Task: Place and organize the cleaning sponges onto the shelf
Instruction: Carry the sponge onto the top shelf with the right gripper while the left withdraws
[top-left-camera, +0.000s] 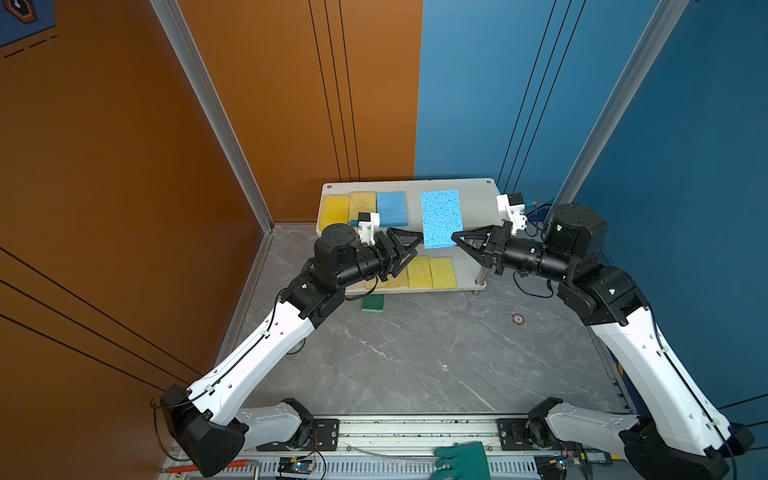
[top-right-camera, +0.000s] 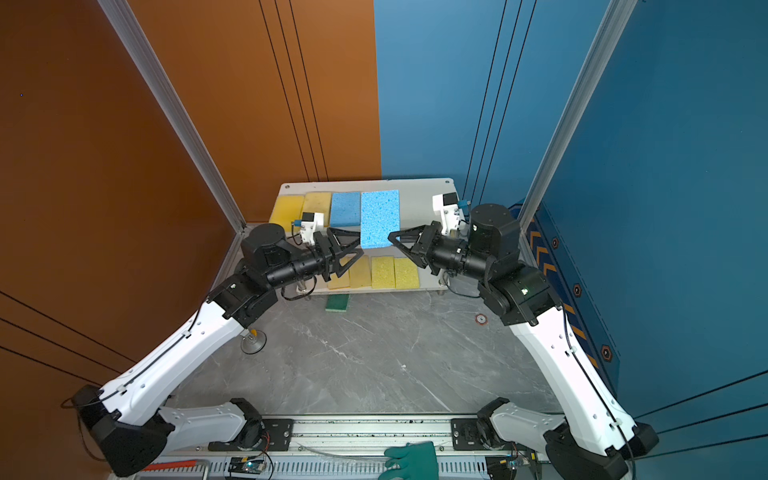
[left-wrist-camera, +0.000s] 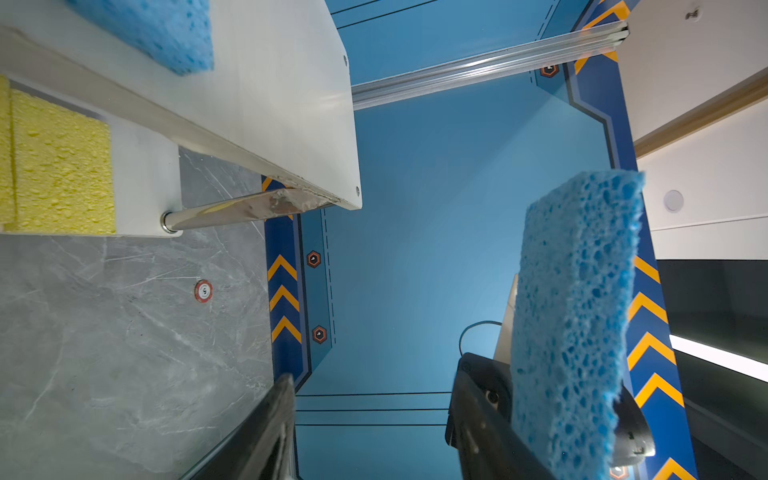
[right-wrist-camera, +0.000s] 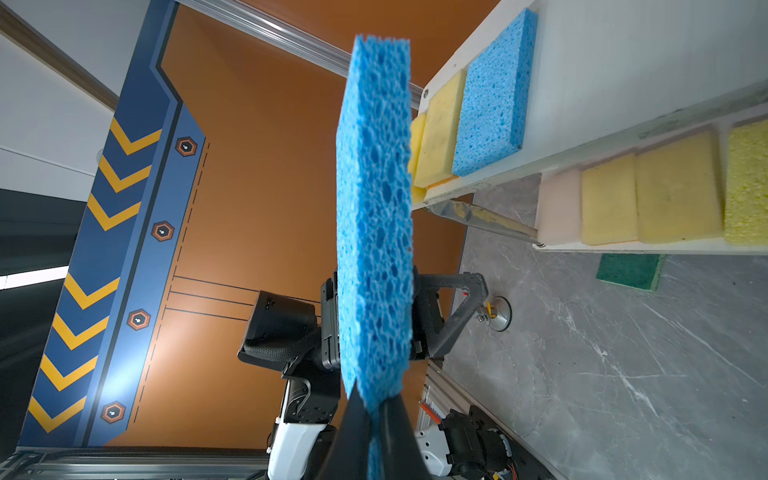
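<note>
light blue sponge (top-left-camera: 441, 218) mid-frame over shelf (top-left-camera: 478, 195) front edge | right gripper (top-left-camera: 455, 239) clamps its lower right corner | left gripper (top-left-camera: 417, 245) jaws apart, just left of it | floor sticker (left-wrist-camera: 203, 290) maybe reads 5

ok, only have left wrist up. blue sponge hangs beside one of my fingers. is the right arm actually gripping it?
Observer: Yes. In the right wrist view the right gripper is shut on one end of the held blue sponge.
Operator: Any sponge on the table? My view misses most of it.
Observer: One. A dark green sponge lies flat on the table, just in front of the shelf's lower board.
</note>
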